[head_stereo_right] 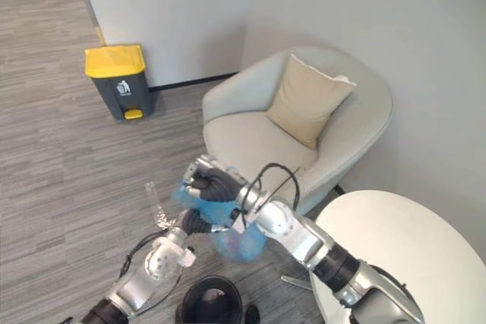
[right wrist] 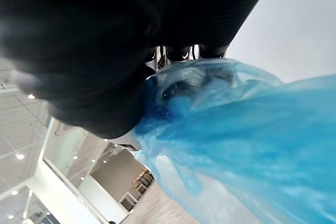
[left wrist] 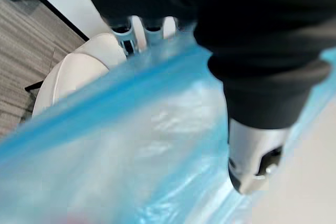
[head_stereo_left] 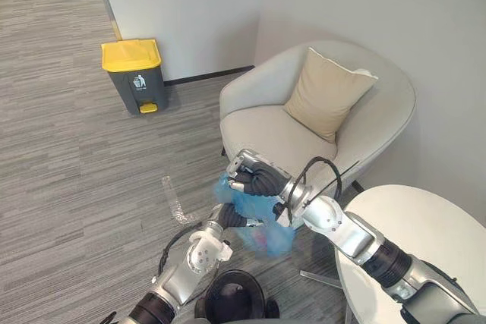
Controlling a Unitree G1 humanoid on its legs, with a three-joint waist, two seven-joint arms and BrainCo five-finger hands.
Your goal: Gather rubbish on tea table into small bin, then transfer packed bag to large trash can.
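A blue plastic bag (head_stereo_left: 266, 233) hangs between my two hands above the small black bin (head_stereo_left: 235, 297), with something pinkish showing through its lower part. My right hand (head_stereo_left: 257, 180) is curled around the bag's gathered top (right wrist: 194, 82), in front of the armchair. My left hand (head_stereo_left: 230, 216) sits just below it against the bag's side. Its fingers (left wrist: 139, 30) and thumb (left wrist: 257, 156) are spread open at the blue film (left wrist: 131, 145). The large grey trash can with a yellow lid (head_stereo_left: 135, 73) stands by the far wall, well away across the carpet.
A beige armchair (head_stereo_left: 258, 130) with a tan cushion (head_stereo_left: 326, 92) stands right behind the hands. The white round tea table (head_stereo_left: 425, 240) is at the lower right. A clear plastic piece (head_stereo_left: 173, 199) lies on the carpet between me and the trash can.
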